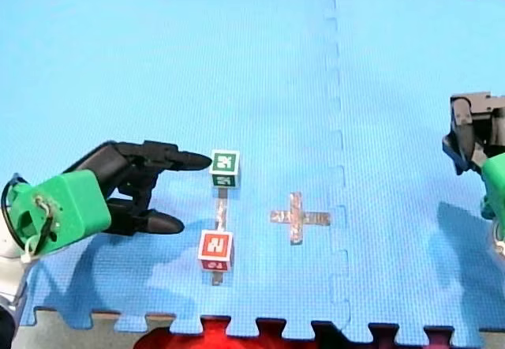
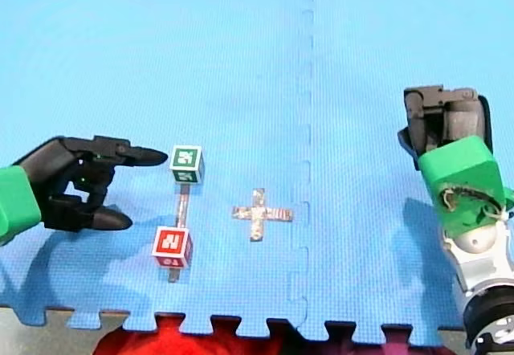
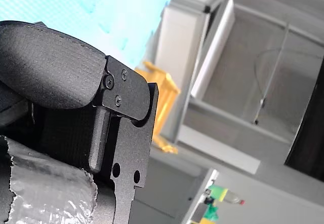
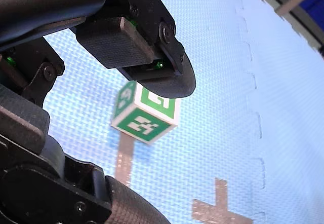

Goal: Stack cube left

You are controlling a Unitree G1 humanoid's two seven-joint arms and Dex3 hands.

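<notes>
A green cube (image 1: 225, 167) stands on the blue mat, with a red cube (image 1: 215, 251) nearer the front edge and a strip of tape between them. My left hand (image 1: 180, 193) comes in from the left, level with the gap between the cubes, and holds nothing. Its upper fingertip (image 1: 199, 160) reaches the green cube's left face; I cannot tell whether it touches. In the second wrist view the green cube (image 4: 147, 113) sits just beyond a fingertip (image 4: 169, 79). My right hand (image 2: 438, 122) hovers far right, fingers curled, holding nothing.
A grey tape cross (image 1: 297, 217) lies on the blue foam mat (image 1: 260, 73), right of the cubes. The mat's jagged front edge (image 1: 260, 329) runs close below the red cube. A seam runs down the mat beyond the cross.
</notes>
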